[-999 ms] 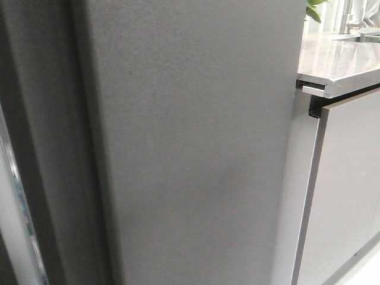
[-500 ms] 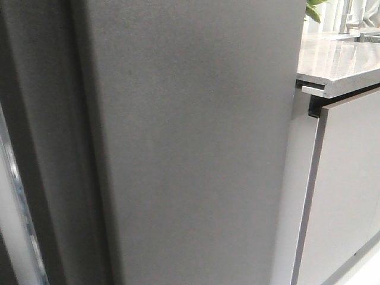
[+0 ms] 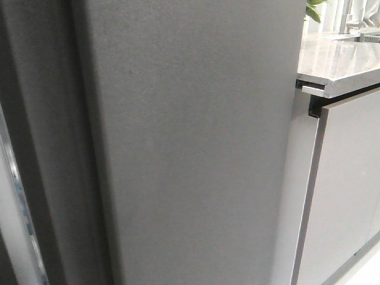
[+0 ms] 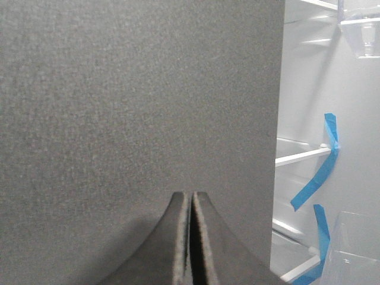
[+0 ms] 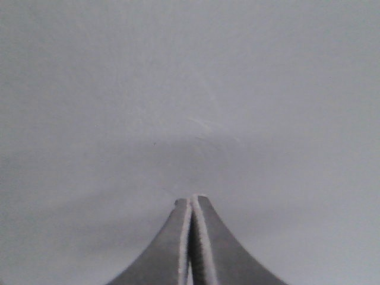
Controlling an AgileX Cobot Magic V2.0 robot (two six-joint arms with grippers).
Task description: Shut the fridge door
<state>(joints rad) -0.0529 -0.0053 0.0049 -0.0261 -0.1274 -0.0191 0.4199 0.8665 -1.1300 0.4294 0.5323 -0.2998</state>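
The fridge door [image 3: 190,142] is a big, matte, dark charcoal panel that fills most of the front view. It also fills the left wrist view [image 4: 136,95], where its edge stands free beside the open fridge interior [image 4: 309,119]. My left gripper [image 4: 191,194] is shut and empty, with its tips right at the door's face. My right gripper [image 5: 191,200] is shut and empty, with its tips close to a smooth pale grey surface [image 5: 190,89]. Neither gripper shows in the front view.
A glossy grey stone countertop [image 3: 338,59] and pale grey cabinet fronts [image 3: 344,190] stand right of the door. White fridge shelves [image 4: 300,156] with blue tape strips [image 4: 320,172] show inside. A bright strip [image 3: 15,219] runs down the far left.
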